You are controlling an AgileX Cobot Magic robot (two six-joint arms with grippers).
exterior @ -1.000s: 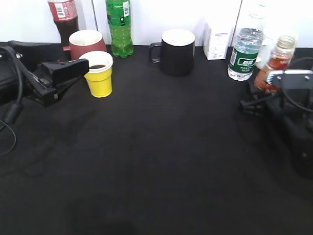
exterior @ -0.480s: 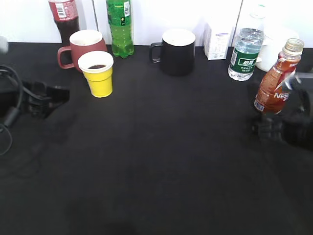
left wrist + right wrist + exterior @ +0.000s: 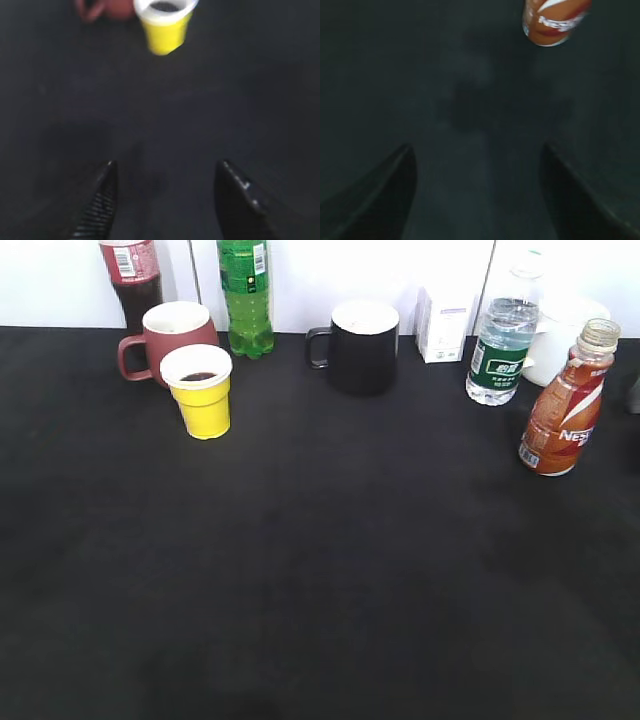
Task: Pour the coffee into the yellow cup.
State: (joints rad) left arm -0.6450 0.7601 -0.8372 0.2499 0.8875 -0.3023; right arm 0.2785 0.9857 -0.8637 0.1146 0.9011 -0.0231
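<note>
The coffee bottle (image 3: 563, 410) stands upright and capped at the right of the black table, with its red-orange label facing me; its base shows in the right wrist view (image 3: 552, 22). The yellow cup (image 3: 200, 392) stands at the back left with dark liquid inside, and it also shows in the left wrist view (image 3: 164, 24). My left gripper (image 3: 165, 172) is open and empty above bare table, well short of the cup. My right gripper (image 3: 477, 155) is open and empty, short of the bottle. Neither gripper shows in the exterior view.
A dark-red mug (image 3: 165, 330) stands just behind the yellow cup. A cola bottle (image 3: 130, 275), a green bottle (image 3: 246, 295), a black mug (image 3: 360, 345), a white carton (image 3: 443, 325) and a water bottle (image 3: 503, 345) line the back edge.
Both arms have pulled back out of the exterior view. The right gripper let go of the coffee bottle, which now stands upright alone. The left gripper drew away from the yellow cup.
</note>
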